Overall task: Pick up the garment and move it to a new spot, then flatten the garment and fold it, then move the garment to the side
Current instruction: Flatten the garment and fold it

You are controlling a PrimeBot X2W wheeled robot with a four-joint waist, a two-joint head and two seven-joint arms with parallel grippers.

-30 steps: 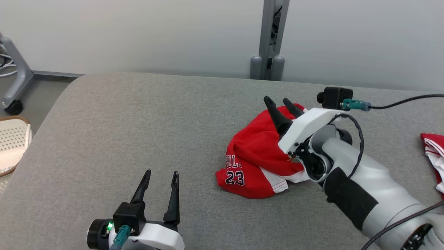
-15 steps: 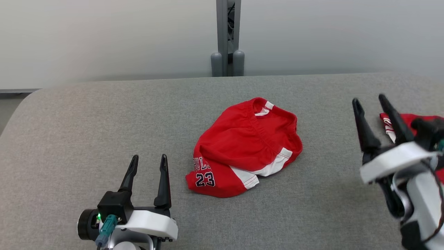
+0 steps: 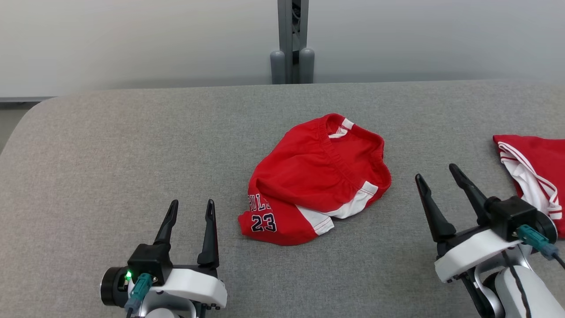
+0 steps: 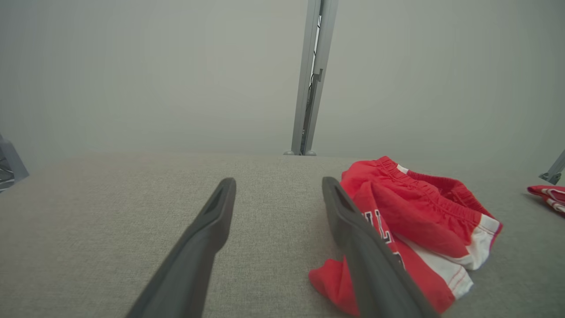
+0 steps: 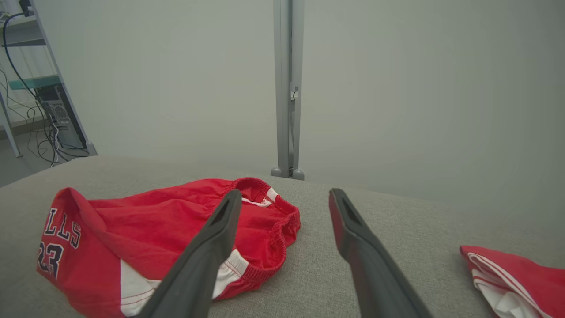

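My left hand (image 3: 192, 203) sits at the lower left of the head view. Its two fingers (image 3: 208, 234) are spread apart with nothing between them, and it is clear of the cloth. My right hand (image 3: 435, 172) is at the lower right, also spread wide and empty, its tips leaning a little to the left. Neither hand touches the desk (image 3: 132, 145), which has a grey fabric top.

Between the two hands, near the middle of the desk, lie the red shorts (image 3: 309, 176), crumpled and partly doubled over. On the near left corner I read "23" in dark numerals with a white outline. Above it is part of a word: "ULL" in the head view, "LLS" in the right wrist view. A white side panel shows along the near edge. The elastic waistband faces the far side, with a white label inside it that is too small to read.

A second red garment (image 3: 534, 163) with white striped trim lies at the right edge of the desk. It is just past my right hand and well apart from the shorts. A grey post (image 3: 291, 39) stands behind the desk against a pale wall.
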